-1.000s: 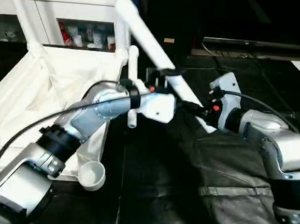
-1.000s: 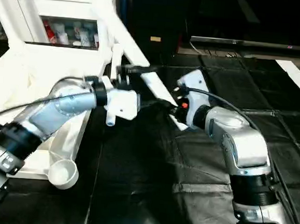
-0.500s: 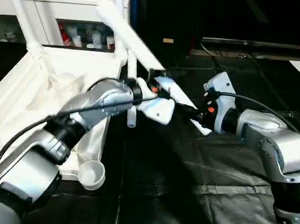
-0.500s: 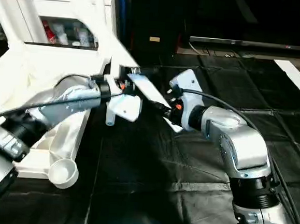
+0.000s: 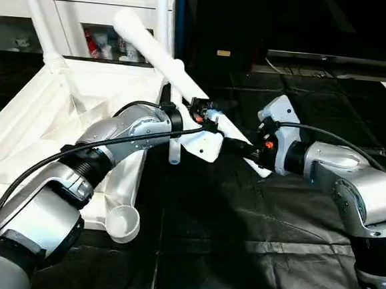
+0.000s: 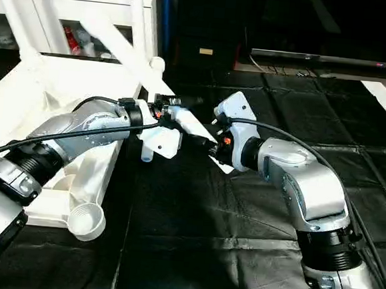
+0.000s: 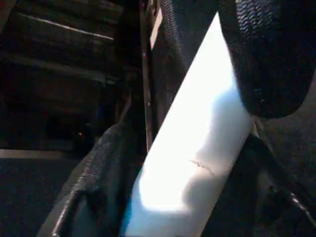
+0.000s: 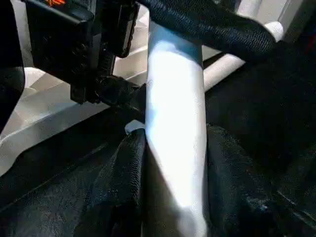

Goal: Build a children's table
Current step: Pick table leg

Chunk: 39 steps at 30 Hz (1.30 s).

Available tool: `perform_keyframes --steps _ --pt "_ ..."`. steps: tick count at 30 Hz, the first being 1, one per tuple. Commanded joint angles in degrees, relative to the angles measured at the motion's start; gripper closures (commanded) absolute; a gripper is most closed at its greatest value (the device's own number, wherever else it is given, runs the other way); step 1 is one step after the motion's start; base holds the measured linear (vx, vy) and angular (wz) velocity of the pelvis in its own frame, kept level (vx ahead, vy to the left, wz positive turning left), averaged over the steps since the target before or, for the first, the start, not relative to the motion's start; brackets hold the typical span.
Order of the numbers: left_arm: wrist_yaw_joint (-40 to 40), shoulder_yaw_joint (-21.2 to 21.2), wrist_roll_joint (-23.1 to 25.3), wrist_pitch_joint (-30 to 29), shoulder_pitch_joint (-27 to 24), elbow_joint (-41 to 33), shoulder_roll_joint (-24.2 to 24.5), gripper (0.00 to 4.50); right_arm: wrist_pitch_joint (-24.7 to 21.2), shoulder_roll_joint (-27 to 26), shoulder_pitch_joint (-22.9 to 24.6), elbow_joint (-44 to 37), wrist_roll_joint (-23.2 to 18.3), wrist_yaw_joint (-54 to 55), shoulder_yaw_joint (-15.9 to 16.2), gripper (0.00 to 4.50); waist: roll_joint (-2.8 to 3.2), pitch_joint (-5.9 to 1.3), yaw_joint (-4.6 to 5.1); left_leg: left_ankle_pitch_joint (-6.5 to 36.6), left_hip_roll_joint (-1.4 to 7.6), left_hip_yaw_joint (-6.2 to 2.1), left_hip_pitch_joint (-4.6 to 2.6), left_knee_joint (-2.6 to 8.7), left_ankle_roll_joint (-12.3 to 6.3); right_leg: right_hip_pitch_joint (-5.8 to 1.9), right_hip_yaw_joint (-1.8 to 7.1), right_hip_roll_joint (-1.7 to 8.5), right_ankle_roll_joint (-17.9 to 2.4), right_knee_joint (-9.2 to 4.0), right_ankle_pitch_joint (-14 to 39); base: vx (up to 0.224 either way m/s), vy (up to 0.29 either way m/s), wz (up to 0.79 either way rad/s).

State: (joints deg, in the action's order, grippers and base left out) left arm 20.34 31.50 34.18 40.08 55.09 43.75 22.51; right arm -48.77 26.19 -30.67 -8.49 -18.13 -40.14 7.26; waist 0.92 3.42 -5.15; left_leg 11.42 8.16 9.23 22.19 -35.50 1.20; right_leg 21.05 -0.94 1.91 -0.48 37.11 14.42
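The children's table is lying upside down as a white table top (image 5: 55,113) with its ribbed underside facing up, on the black padded floor mat (image 5: 252,243); two legs are already standing upright from its far corner sockets, and an open corner socket (image 5: 123,221) is showing at its near corner. A loose leg (image 5: 157,51) is slanting up over the table top's right edge, its lower end held in the air above the mat, well to the right of that edge. The right tool (image 6: 210,144) is clamped on the lower part of this leg; in the right wrist view the leg (image 8: 175,123) is lying between two black fingers (image 8: 126,187) that are pressing on either side. The left tool (image 5: 205,112) is straddling the same leg just above the right tool, and in the left wrist view its fingers (image 7: 266,54) are lying against the leg on both sides, so the grip appears to be made, though how firm it is cannot be told. The step in hand is judged to be a two-handed grasp before carrying the leg to a free socket. To do it well, the left tool should be seating squarely across the tube, both tools should be holding before any lift, and the threaded end should be meeting the socket in line with its axis, since a tilted start is likely to cross the thread.
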Motion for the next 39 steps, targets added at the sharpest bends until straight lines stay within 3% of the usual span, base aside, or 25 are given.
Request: perform_keyframes --steps 1,11,16,28,31,32,39 --pt "-0.62 0.32 0.53 0.58 1.25 0.68 0.2 1.9 0.36 0.82 -0.61 -0.54 0.09 0.09 -0.95 3.14 -0.31 -4.38 -0.11 1.24 5.19 -2.01 -1.4 3.72 0.06 -2.79 2.81 6.87 -14.09 -2.99 -13.71 0.0 0.0 0.0" --pt "-1.58 1.34 2.88 2.65 2.0 2.4 0.27 2.34 1.02 2.3 -0.87 -0.36 0.22 -0.6 -1.05 3.14 -0.45 -4.4 -0.08 0.9 5.17 -1.98 -1.33 3.65 -0.45 -2.81 2.81 6.94 -14.17 -3.02 -13.63 0.0 0.0 0.0" --pt "-1.21 4.03 6.83 6.89 3.53 4.34 2.57 2.53 1.59 3.8 -1.1 -0.28 0.54 -2.18 0.07 3.14 -0.39 -4.38 -0.09 1.19 5.24 -2.04 -1.37 3.67 -0.56 -2.76 2.84 6.91 -13.8 -3.08 -13.31 0.0 0.0 0.0" --pt "-4.02 4.36 9.17 7.25 5.5 7.54 2.57 2.81 2.41 3.48 -1.98 0.33 0.76 -1.61 0.0 3.15 -0.44 -4.4 -0.08 1.02 5.18 -2.01 -1.4 3.62 -0.01 -2.77 2.8 6.85 -14.45 -2.93 -14.04 0.0 0.0 0.0" --pt "-4.46 4.19 9.37 7.08 5.88 8.26 2.52 2.82 1.14 3.17 -2.51 0.3 -1.51 -2.11 -2.22 3.15 -0.39 -4.42 -0.1 0.75 5.12 -2.0 -1.3 3.58 -0.17 -2.88 2.81 6.83 -14.54 -2.89 -14.77 0.0 0.0 0.0" --pt "-4.57 4.15 9.43 7.06 5.93 8.38 2.52 2.82 1.25 3.21 -2.53 0.21 -1.62 -2.2 -2.38 2.59 -0.4 -4.44 -0.14 0.64 5.16 -2.01 -1.29 3.58 -0.17 -2.89 2.81 6.85 -14.53 -2.84 -15.12 0.0 0.0 0.0" --pt "-6.96 3.02 9.43 4.61 7.38 12.56 3.48 2.94 2.6 1.23 -5.1 -2.0 -10.61 -3.64 -13.19 2.0 -0.05 -4.49 -0.1 1.66 5.15 -2.03 -1.56 3.6 0.05 -2.71 2.77 6.7 -14.54 -2.91 -14.38 0.0 0.0 0.0"
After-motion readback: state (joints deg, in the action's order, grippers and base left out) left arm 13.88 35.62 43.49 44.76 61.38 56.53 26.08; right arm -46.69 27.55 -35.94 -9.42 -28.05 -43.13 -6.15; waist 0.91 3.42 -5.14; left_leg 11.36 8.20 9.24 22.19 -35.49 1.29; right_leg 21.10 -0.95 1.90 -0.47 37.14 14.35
